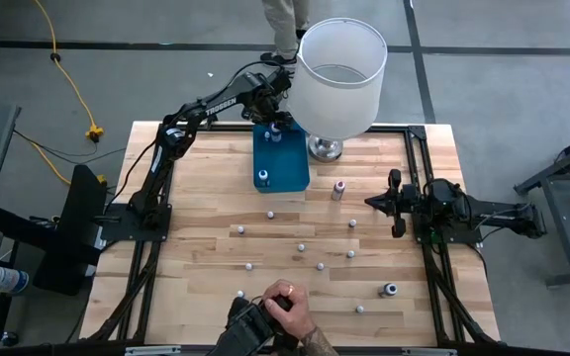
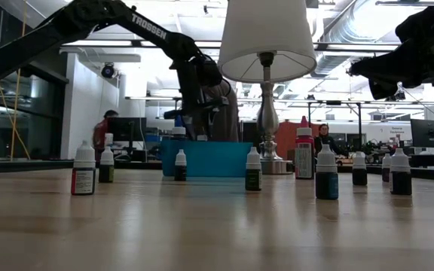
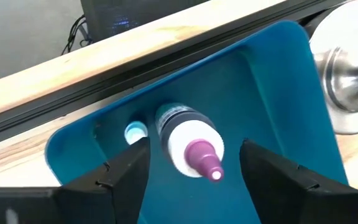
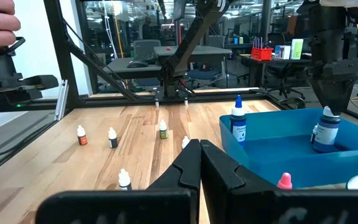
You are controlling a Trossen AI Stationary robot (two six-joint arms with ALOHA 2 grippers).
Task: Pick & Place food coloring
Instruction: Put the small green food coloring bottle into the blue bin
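A purple-tipped food coloring bottle (image 3: 190,145) stands upright inside the blue tray (image 3: 272,93) at the table's far edge, directly below the left hand (image 3: 191,171), whose fingers are spread clear of it; the clenched right hand (image 1: 396,203) waits well apart

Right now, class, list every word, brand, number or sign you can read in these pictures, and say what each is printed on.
"TROSSEN": white letters on the left arm, low view.
Labels on the food coloring bottles: too small to read.
Nothing else readable on the blue tray or lamp.
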